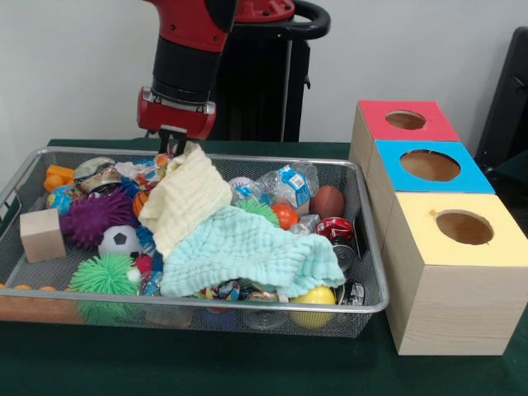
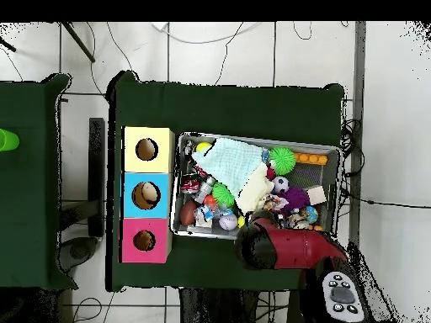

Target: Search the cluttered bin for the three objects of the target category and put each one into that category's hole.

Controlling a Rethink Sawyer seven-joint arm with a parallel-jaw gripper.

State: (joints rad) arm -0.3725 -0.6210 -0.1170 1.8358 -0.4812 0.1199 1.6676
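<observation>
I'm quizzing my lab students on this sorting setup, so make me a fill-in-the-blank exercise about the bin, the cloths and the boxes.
1. The gripper hangs at the top corner of the pale ____ cloth.
2. That cloth partly overlies the light ____ cloth in the wire bin.
3. In the front view, the box nearest the camera has a ____ top.
4. Between the yellow-topped box and the red-topped box stands the ____-topped one.

Missing words: yellow; blue; yellow; blue
</observation>
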